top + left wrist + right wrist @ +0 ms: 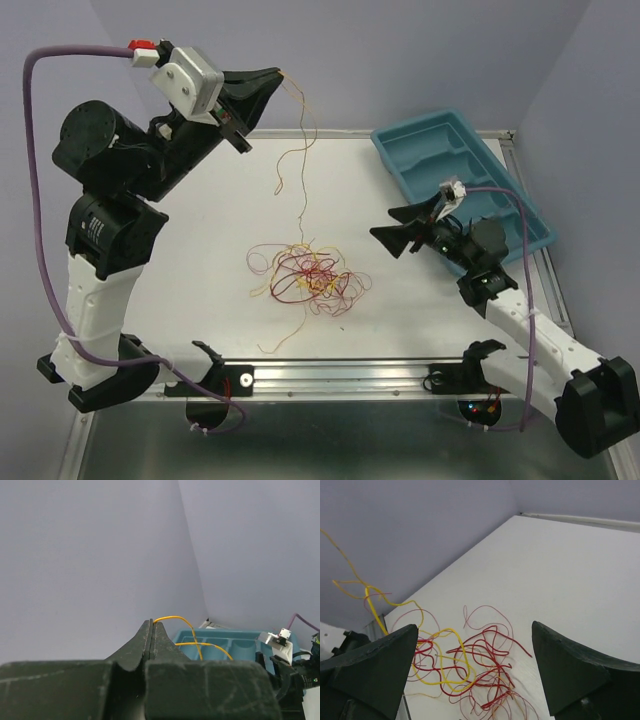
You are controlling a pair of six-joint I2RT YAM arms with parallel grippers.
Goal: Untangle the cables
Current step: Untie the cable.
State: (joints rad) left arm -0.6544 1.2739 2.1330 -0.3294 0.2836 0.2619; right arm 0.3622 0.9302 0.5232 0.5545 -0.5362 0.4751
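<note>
Lavender walls are enclosing a white tabletop [420, 320]. Overhead: thin red, orange and yellow wire cables [305, 275] are lying tangled mid-table, and one yellow strand [300, 160] is stretching up to the black left gripper [278, 76]. Left wrist: jaws are clamping that strand. Right wrist: black right gripper [474, 627] is gaping empty, facing the tangle — most untangling is pending.

Tangled red, yellow cables [305, 275] mid-table
</note>
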